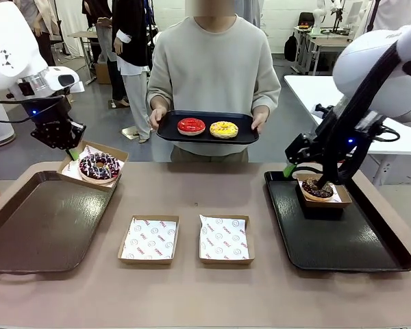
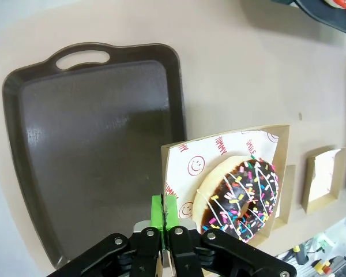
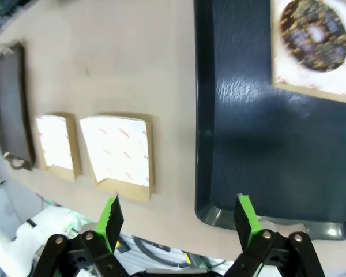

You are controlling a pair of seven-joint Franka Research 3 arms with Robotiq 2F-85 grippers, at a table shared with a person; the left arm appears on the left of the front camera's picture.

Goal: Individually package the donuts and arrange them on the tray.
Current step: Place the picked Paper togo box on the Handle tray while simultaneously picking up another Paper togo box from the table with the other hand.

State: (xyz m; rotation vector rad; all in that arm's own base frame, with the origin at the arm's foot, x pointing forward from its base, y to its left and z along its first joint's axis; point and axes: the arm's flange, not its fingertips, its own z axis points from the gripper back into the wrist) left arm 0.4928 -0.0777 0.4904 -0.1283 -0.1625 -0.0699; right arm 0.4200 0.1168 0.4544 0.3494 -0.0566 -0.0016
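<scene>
Four donuts: two are sitting in boxes on the robot's side of the bench; two are riding unboxed on a tray that the person is holding
Left hand: is pinching fully shut on the edge of a cardboard box; its green pads are pressing together over the cardboard and the printed paper liner; it is holding the box slightly tilted
Sprinkled chocolate donut: is lying on the paper in that held box; the box is hanging at the far right corner of the left tray, partly over its rim and partly over the bench; whether it is touching the rim I cannot tell
Right hand: is standing wide open with nothing between its fingers; it is hovering above the far left part of the right tray, high up and off to the side of the boxed dark donut
Dark chocolate donut: is lying in a paper-lined box at the far end of the right tray; the right hand is not gripping it
Red donut and yellow donut: are lying side by side on the black tray; the red one is lying toward the robot's left; the person is gripping the tray at both ends beyond the bench's far edge
Empty boxes: two paper-lined boxes are sitting side by side on the bench between the two trays
</scene>
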